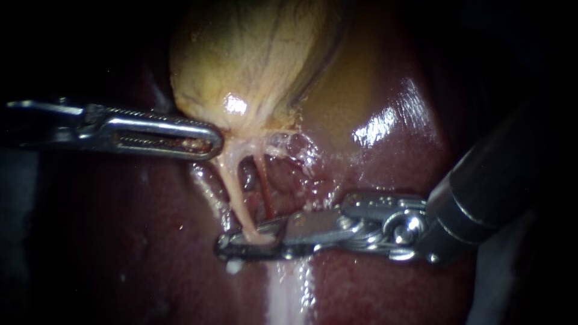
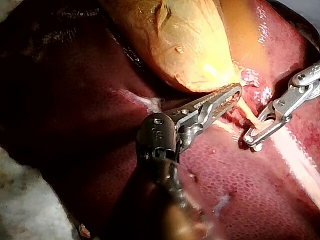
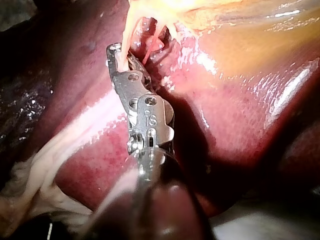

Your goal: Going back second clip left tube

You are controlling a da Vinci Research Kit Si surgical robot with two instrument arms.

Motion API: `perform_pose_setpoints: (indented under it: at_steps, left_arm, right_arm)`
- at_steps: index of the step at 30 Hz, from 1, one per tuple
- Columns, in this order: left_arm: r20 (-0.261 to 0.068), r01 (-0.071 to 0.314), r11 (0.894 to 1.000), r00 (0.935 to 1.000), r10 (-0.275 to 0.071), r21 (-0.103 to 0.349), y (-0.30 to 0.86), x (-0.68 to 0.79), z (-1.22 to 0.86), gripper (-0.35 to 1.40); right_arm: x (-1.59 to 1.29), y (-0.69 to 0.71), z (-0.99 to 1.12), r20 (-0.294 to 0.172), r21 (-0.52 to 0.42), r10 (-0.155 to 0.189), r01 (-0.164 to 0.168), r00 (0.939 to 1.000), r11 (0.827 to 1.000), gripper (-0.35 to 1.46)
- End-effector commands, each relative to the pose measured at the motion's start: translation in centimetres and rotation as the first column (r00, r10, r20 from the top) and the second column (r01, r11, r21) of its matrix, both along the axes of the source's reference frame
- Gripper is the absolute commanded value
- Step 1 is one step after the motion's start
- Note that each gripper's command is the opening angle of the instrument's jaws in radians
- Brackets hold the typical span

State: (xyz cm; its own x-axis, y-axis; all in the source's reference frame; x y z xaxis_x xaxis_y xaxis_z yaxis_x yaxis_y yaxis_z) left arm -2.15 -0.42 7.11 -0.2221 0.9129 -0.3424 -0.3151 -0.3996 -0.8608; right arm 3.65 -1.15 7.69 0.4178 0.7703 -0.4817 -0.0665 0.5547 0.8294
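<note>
At lower centre of the endoscope view: right instrument (image 1: pixel 232 245), shaft entering from the right edge. Its jaws are drawn in until the tips nearly meet, clamped on the left tube (image 1: pixel 236 192) from both sides. This tube is the pale strand running down from the neck of the gallbladder (image 1: pixel 253 54) into the jaws.

- Clip: not distinguishable. If one sits on the tube, the jaws cover it. A small pale speck just under the jaw tips cannot be identified.
- Right tube (image 1: pixel 265 192): thin and reddish, just beside the pale one toward the right. It ends near the upper jaw and is not gripped.
- Left instrument (image 1: pixel 208 139), at middle left: its jaws lie together, with the tip against the stringy tissue under the gallbladder. Whether a fold is pinched there cannot be told.
- Liver (image 1: pixel 385 283): dark red and wet, beneath everything, with a pale streak running to the bottom edge.

Step in hand, as judged: the end of the second clipping on the left tube, with withdrawal not yet begun.

Next move calls for parting the jaws fully first, so that nothing drags the tube. The instrument would then back out along its own shaft toward the right of the frame, low over the liver and clear of the reddish tube. The left instrument would need to hold steady meanwhile.
</note>
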Motion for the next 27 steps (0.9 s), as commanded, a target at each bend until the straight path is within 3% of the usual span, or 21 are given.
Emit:
perform_pose_setpoints:
  at_steps: [1,9,12,15,20,23,27]
  left_arm:
    - [0.0,0.0,1.0,1.0,0.0,0.0,0.0,0.0,0.0,-0.35]
    - [0.001,-0.001,1.0,1.0,0.001,0.0,0.0,0.01,0.01,-0.35]
    - [0.001,-0.001,1.0,1.0,0.001,0.0,0.0,0.01,0.01,-0.35]
    - [0.001,-0.001,1.0,1.0,0.001,0.0,0.0,0.01,0.01,-0.35]
    - [0.001,-0.001,1.0,1.0,0.001,0.0,0.0,0.02,0.01,-0.35]
    - [0.001,-0.001,1.0,1.0,0.001,0.0,0.0,0.02,0.01,-0.35]
    - [0.001,-0.001,1.0,1.0,0.001,0.0,0.0,0.02,0.01,-0.35]
  right_arm:
    - [0.0,0.0,0.0,0.0,0.0,0.0,0.0,1.0,1.0,-0.35]
    - [0.01,0.0,-0.02,0.001,0.002,-0.003,0.003,1.0,1.0,-0.35]
    - [0.03,0.04,-0.06,-0.032,-0.035,-0.006,0.005,0.9995,0.999,0.2]
    - [0.07,0.09,-0.09,-0.06,-0.056,-0.005,0.001,0.9982,0.998,0.41]
    - [0.06,0.13,-0.11,-0.073,-0.104,-0.016,0.008,0.9972,0.995,0.46]
    - [0.04,0.16,-0.12,-0.063,-0.13,0.002,-0.01,0.998,0.991,0.48]
    - [0.01,0.17,-0.12,-0.065,-0.134,0.0,-0.009,0.9979,0.991,0.49]
